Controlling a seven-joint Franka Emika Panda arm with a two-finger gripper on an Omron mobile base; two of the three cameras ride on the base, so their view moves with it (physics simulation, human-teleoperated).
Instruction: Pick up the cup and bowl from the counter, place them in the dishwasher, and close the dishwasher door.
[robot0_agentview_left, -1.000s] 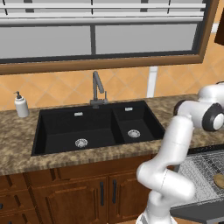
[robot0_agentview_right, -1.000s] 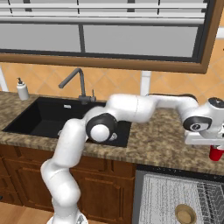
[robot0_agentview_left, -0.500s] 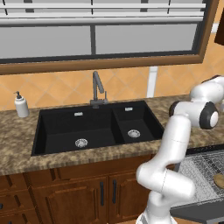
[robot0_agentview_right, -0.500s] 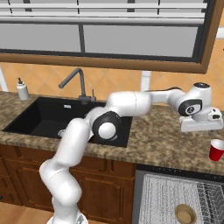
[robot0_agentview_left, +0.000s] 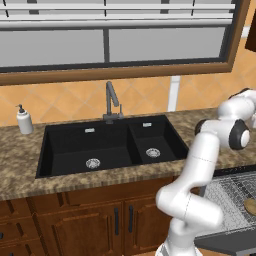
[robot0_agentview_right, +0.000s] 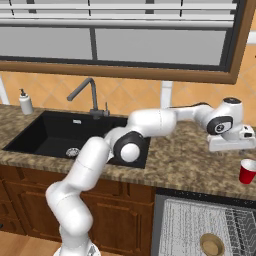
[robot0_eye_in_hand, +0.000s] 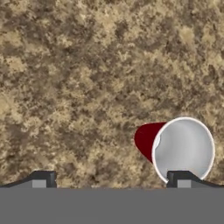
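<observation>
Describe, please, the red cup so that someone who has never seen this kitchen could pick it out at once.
Follow the long speckled brown granite counter right, past the black double sink, to the stretch above the open grey dishwasher rack. There stands the small red tapered cup, upright, white inside; nothing else on the counter is red.

No readable text, label, brand, number or sign is showing anywhere: the soap bottle (robot0_agentview_left: 23, 120), the red cup (robot0_agentview_right: 247, 171), the dishwasher rack (robot0_agentview_right: 200, 225) and the speckled tabletop (robot0_eye_in_hand: 87, 78) are all appearing blank.
</observation>
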